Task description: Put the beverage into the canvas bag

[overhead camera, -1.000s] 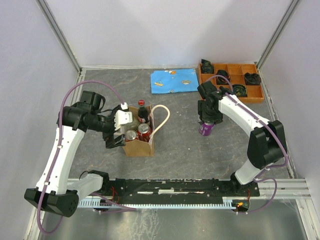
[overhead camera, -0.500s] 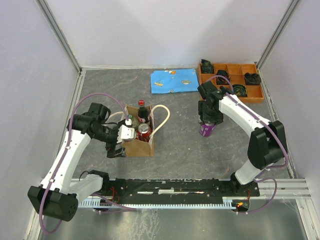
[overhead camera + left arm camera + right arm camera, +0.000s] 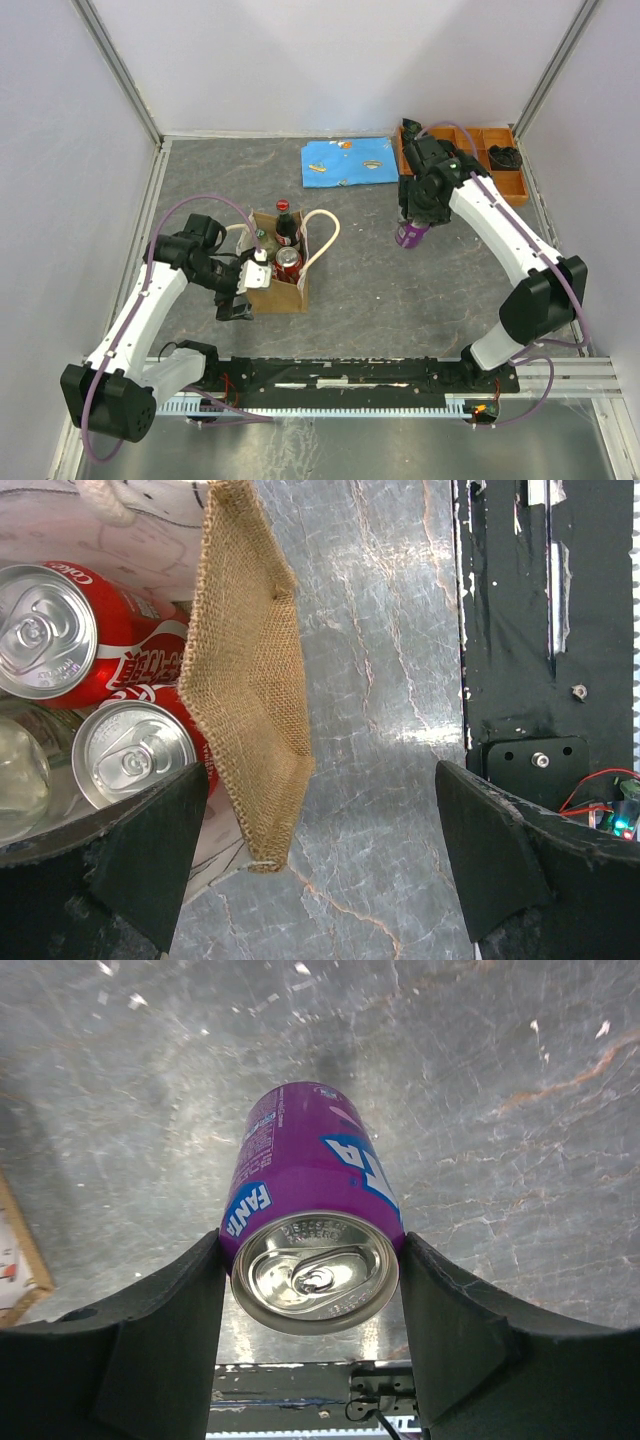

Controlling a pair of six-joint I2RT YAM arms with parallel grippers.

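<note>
The canvas bag (image 3: 278, 285) stands upright left of centre, its cream handle looping to the right. It holds red cola cans (image 3: 288, 262), a red-capped dark bottle (image 3: 284, 225) and a clear bottle. My left gripper (image 3: 238, 297) is open and empty beside the bag's near-left corner. In the left wrist view, that gripper (image 3: 320, 870) spans the burlap edge (image 3: 250, 680), with two red cans (image 3: 135, 760) showing inside. My right gripper (image 3: 412, 215) is shut on a purple Fanta can (image 3: 408, 237). In the right wrist view, the fingers (image 3: 170, 1330) clamp the can (image 3: 310, 1180) upright, well above the table.
A blue cloth (image 3: 347, 162) lies at the back centre. An orange compartment tray (image 3: 490, 185) with dark parts sits at the back right, close behind the right arm. A black rail (image 3: 350, 375) runs along the near edge. Walls close in on three sides.
My left gripper has moved down beside the bag's near-left corner. My right gripper has lifted the purple can.
</note>
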